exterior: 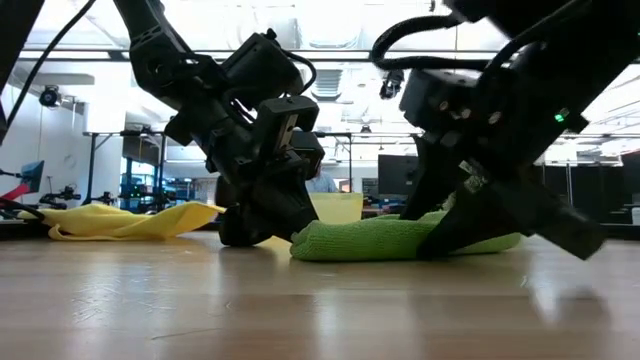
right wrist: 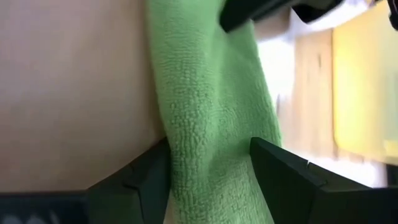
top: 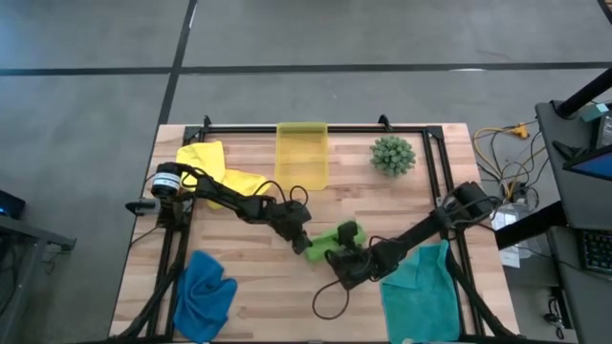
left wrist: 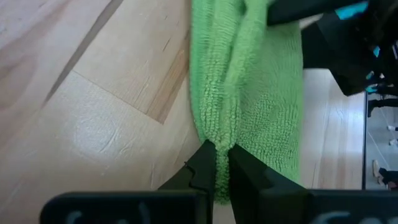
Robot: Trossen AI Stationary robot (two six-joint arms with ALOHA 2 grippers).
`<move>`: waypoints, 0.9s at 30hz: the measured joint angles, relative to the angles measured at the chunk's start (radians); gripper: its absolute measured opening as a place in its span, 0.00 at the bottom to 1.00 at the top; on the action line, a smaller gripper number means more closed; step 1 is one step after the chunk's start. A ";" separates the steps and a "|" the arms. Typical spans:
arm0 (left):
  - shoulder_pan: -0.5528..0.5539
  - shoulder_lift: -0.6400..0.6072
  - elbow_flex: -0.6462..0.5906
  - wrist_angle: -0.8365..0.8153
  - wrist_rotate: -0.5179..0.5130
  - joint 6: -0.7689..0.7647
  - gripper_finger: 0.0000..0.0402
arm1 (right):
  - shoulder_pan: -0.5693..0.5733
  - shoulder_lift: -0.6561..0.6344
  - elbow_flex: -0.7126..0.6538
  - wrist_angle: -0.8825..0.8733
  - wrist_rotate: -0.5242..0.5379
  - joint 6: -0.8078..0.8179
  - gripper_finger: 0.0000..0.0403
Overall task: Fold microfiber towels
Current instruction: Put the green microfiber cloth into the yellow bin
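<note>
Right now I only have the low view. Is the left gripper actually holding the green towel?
Observer: Yes. The left wrist view shows the left gripper shut on a folded edge of the green towel.
Operator: And the right one?
Observer: The right gripper is open, with a finger on either side of that towel.
Operator: Where are the other towels?
Observer: From above, the blue towel and the teal towel lie along the table edge farthest from the bin. The blue one is on the left arm's side and the teal one on the right arm's side.
</note>
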 joint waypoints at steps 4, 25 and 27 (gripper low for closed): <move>0.000 0.000 0.000 0.000 0.001 0.000 0.03 | -0.019 0.009 0.000 -0.012 0.013 -0.001 0.50; 0.002 -0.041 -0.002 0.006 -0.004 0.022 0.03 | -0.030 0.008 0.034 -0.036 0.089 -0.063 0.04; 0.006 -0.080 -0.002 0.007 -0.001 0.043 0.03 | -0.030 0.007 0.042 -0.037 0.088 -0.048 0.04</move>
